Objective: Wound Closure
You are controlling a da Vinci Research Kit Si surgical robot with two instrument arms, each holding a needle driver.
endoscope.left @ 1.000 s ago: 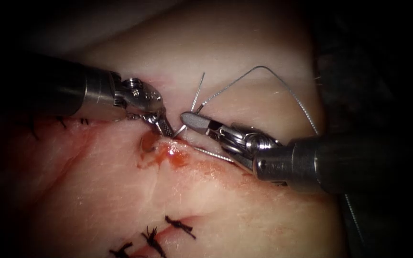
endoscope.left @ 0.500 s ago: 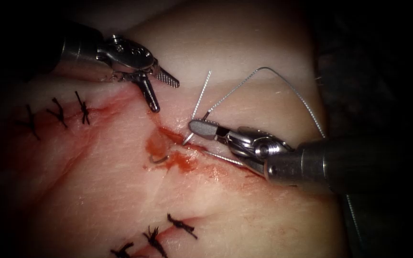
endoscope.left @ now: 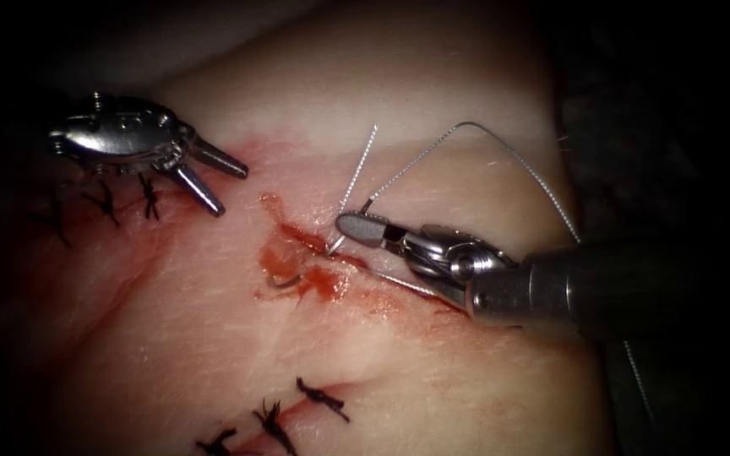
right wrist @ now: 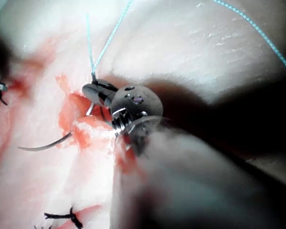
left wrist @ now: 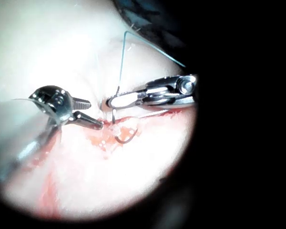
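Red fluid (endoscope.left: 310, 274) pools in the open stretch of the cut (endoscope.left: 289, 232), near the middle of the tissue (endoscope.left: 433, 371). The needle (endoscope.left: 285, 281) sits in the tissue there: its tip curves out of the fluid on the left of the cut, and its rear end stands out just beside the right tool (endoscope.left: 356, 226). The right wrist view shows a longer bare length of the needle (right wrist: 43, 145) lying clear of the surface.

The right tool is clamped on the needle close to its rear end, jaws together. Thread (endoscope.left: 483, 135) runs from that end upward, arches toward the tissue's right edge and drops behind the right shaft. A short free thread end (endoscope.left: 358, 165) stands up beside it.

The left tool (endoscope.left: 213, 181) hangs above the tissue near its left edge, well apart from the needle. Its jaws are apart and hold nothing.

Dark stitches (endoscope.left: 103, 203) close the cut beneath the left tool. Further stitches (endoscope.left: 318, 399) lie at the tissue's bottom edge.
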